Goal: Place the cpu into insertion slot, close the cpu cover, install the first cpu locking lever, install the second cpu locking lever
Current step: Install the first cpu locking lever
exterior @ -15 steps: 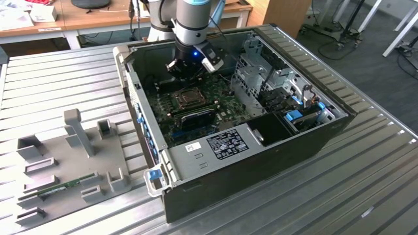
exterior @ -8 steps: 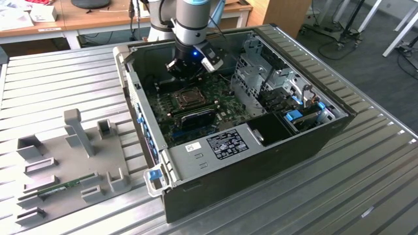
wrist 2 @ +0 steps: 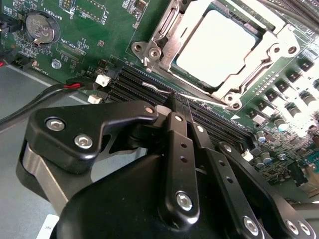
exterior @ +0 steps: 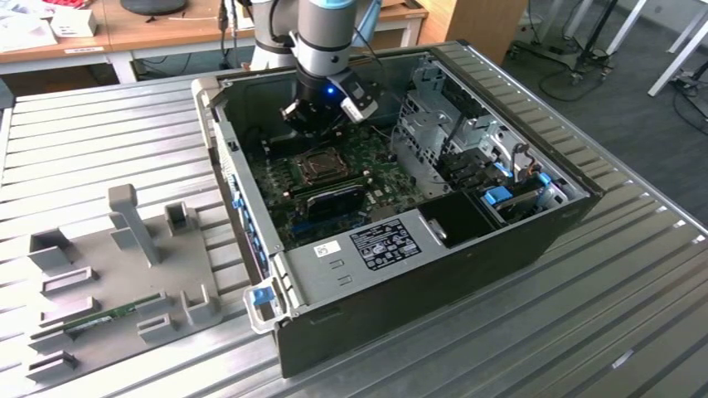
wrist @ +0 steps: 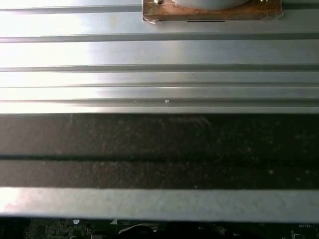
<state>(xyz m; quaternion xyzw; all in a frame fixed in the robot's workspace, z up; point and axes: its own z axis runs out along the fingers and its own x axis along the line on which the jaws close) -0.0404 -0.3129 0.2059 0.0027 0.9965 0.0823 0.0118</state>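
End effector [wrist 2: 173, 99] clenched, apparently empty, tip at lever [wrist 2: 202, 99] along cover [wrist 2: 167, 27] edge beside memory slots [wrist 2: 134, 82]. Chip [wrist 2: 217, 47] seated under cover. Best: press lever down steadily, tip clear of slots.

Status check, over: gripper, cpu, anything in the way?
Gripper shut, empty, low over the memory slots. Cpu seated, cpu cover down over it. No obstruction seen.

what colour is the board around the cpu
The board is green; second wrist view.
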